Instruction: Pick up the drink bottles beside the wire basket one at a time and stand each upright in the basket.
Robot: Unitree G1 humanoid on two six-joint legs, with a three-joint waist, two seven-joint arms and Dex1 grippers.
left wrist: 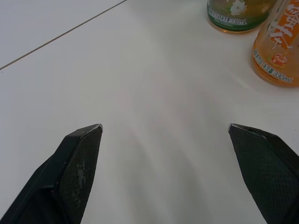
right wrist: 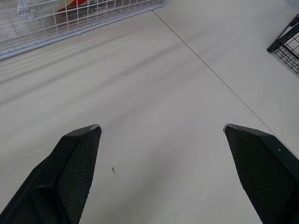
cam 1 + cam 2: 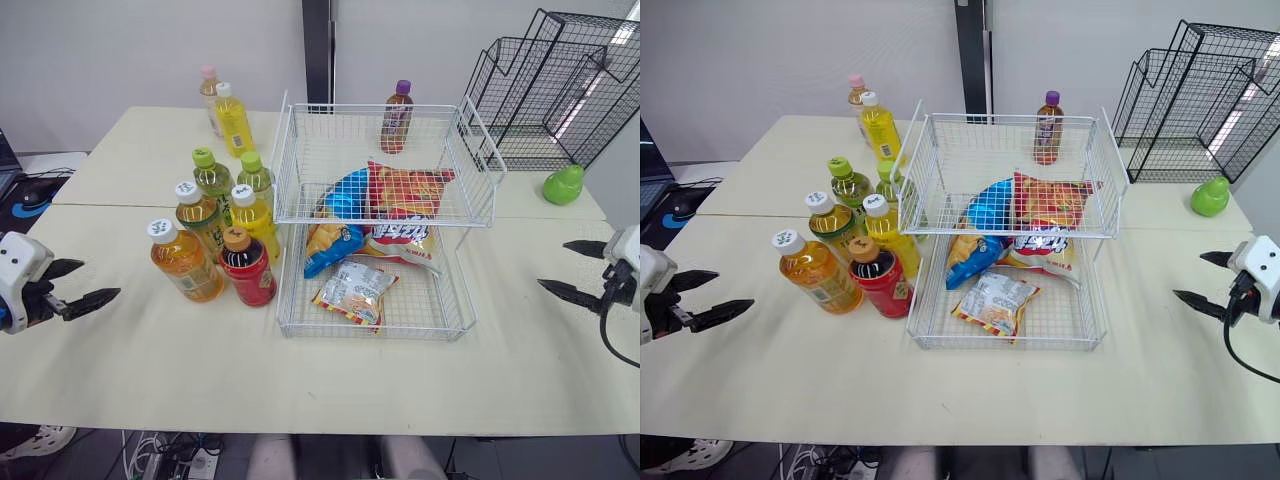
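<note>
Left eye view. Near edge: left end effector (image 3: pixel 100 279), released, aimed toward drink bottles (image 3: pixel 205 225), probably staged for a pick; right end effector (image 3: pixel 553 263), released, empty. Mid-counter: six drink bottles upright between wire basket (image 3: pixel 284 160) and left edge. Far: purple-capped bottle (image 3: pixel 396 118), apparently standing behind basket.

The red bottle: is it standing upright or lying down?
Upright: the red bottle stands on the table, cap uppermost, beside the basket.

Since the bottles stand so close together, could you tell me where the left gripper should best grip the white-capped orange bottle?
Likely mid-body, the left gripper coming from the robot's left, jaws open: the orange bottle stands upright at the cluster's near-left corner, the red bottle close on its right, leaving its left side free.
</note>
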